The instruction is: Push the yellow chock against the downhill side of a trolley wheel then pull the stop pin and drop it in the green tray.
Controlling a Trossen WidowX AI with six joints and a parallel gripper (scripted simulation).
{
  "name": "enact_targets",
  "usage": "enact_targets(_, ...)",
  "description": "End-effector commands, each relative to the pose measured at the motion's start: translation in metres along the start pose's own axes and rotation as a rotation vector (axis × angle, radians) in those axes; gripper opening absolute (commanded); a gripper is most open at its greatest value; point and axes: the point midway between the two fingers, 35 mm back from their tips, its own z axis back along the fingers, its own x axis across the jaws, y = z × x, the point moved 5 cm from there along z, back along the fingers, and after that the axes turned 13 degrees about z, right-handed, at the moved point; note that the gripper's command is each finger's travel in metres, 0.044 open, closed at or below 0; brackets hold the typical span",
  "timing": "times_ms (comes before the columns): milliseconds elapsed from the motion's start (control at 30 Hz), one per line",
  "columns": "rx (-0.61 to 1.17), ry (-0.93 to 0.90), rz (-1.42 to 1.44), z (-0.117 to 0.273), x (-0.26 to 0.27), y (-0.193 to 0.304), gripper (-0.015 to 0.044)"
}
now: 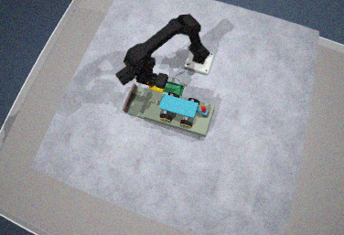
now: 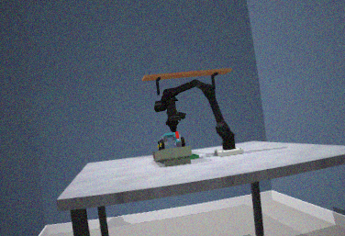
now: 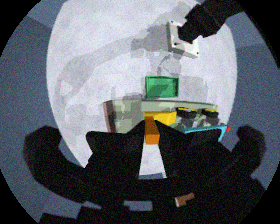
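My gripper [image 1: 158, 83] [image 2: 172, 129] [image 3: 148, 123] is shut on the orange handle of the yellow chock [image 1: 156, 88] [image 3: 163, 118]. The chock is held up over the tray-side edge of the ramp [image 1: 199, 127] [image 2: 172, 152] [image 3: 128, 119], downhill of the wheels; its black base is hard to make out. The blue trolley [image 1: 179, 105] [image 3: 206, 129] stands on the ramp. The red-headed stop pin [image 1: 203, 109] [image 2: 177, 135] [image 3: 228, 129] is at its uphill end. The green tray [image 1: 174, 88] [image 3: 161, 87] lies beside the ramp, with nothing seen in it.
A brownish end wall [image 1: 130, 98] [image 3: 109, 116] stands at the ramp's low end. The arm's white base plate [image 1: 206, 64] [image 2: 229, 151] [image 3: 174, 38] is beyond the tray. An orange-brown shelf [image 2: 188, 74] with dark brackets shows behind the arm.
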Motion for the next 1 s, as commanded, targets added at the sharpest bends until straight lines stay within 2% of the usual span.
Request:
enact_targets(0, -0.003, 0.009, -0.005, -0.012, 0.0, 0.0, 0.0)
enact_targets(967, -0.003, 0.01, -0.005, -0.062, 0.0, 0.002, 0.0)
